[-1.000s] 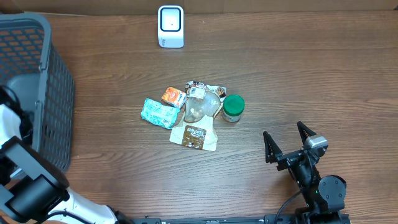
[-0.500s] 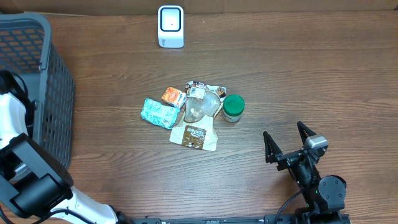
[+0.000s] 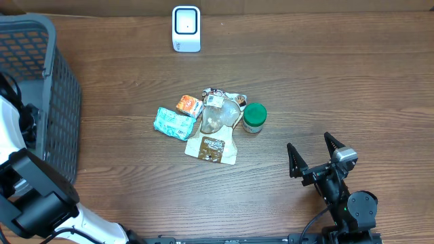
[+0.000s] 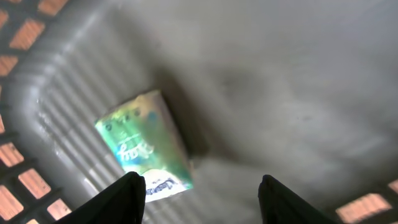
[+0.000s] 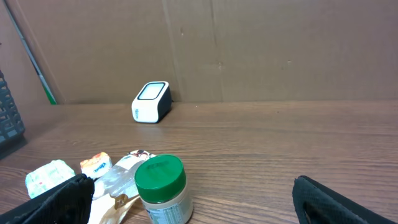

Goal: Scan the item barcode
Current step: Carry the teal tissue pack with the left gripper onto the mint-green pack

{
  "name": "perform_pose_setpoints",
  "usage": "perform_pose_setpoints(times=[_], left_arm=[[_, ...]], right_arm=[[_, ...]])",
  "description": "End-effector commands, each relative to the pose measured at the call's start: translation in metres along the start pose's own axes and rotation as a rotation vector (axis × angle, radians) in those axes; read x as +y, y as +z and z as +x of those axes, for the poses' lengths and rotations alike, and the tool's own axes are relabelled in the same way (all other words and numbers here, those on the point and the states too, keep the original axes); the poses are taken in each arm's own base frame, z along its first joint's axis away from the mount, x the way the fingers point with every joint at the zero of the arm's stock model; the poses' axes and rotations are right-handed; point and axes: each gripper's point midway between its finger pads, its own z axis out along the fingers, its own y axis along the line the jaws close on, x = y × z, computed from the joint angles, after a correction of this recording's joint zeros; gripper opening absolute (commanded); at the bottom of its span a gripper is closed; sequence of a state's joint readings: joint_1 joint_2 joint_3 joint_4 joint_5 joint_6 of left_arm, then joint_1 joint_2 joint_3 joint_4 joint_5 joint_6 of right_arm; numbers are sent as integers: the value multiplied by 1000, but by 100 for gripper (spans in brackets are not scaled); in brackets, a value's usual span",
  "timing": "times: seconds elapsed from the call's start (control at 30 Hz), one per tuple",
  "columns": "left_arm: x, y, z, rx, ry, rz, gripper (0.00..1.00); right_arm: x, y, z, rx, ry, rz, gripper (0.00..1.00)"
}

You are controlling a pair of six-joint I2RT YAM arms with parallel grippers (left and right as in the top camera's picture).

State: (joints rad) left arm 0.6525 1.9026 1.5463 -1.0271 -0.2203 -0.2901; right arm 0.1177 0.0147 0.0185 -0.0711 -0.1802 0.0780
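Overhead: the grey mesh basket (image 3: 57,74) sits at the counter's (image 3: 339,81) far-left corner. The left arm (image 3: 8,139) reaches down into it, its fingers hidden here. The white scanner (image 3: 186,28) stands at the middle of the far edge. Mid-counter there is a heap: teal packet (image 3: 174,123), orange packet (image 3: 189,106), clear bag (image 3: 218,116) and brown pouch (image 3: 211,147), with a green-lidded jar (image 3: 254,117) just beside it. The right gripper (image 3: 314,157) is near the near edge on the right, fingers spread wide and holding nothing.

Left wrist: the left gripper (image 4: 202,199) is over the basket floor, fingers (image 4: 127,196) apart with nothing between them. A green packet (image 4: 144,146) lies flat by the basket's corner. One fingertip overlaps its lower end; cannot tell if they touch.

Right wrist: the fingers (image 5: 56,199) are wide apart, well above the counter. The jar is between them but well ahead, not touched. The scanner is far off.
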Motion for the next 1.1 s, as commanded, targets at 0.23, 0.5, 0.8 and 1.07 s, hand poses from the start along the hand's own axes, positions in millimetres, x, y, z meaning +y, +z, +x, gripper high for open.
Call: perform_pose_setpoints(times=[0.23,0.5,0.8,1.07], left_arm=[[30,41,19,47,-28,-49,53],[19,58,18,-5,-14,-25,54],[18,69,31,13,-6,-30,20],[19,54,24,16,-5,-30,4]], right_arm=[[-1,0,1,-7,-2,1,100],[-1,0,1,-7,-2,1,100],[-1,0,1,-7,-2,1,100],[-1,0,1,-7,-2,1,100]])
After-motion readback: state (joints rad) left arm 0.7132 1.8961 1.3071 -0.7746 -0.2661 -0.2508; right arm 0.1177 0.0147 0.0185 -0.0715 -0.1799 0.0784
